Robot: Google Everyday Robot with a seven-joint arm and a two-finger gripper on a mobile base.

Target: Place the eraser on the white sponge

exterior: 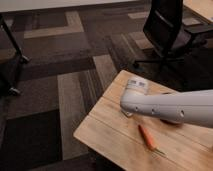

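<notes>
My white arm (170, 107) reaches in from the right across the wooden table (110, 132) and ends in a rounded joint (135, 90). The gripper does not show; it is either behind the arm or outside the picture. Just under the joint, a small white edge of the white sponge (127, 114) peeks out, with the arm covering the rest. The eraser is hidden or out of view.
An orange carrot-like stick (148, 137) lies on the table in front of the arm. A dark sliver of the blue bowl (171, 121) shows beneath the arm. A black office chair (165, 30) stands behind the table, and a dark chair base (10, 70) sits on the carpet at far left.
</notes>
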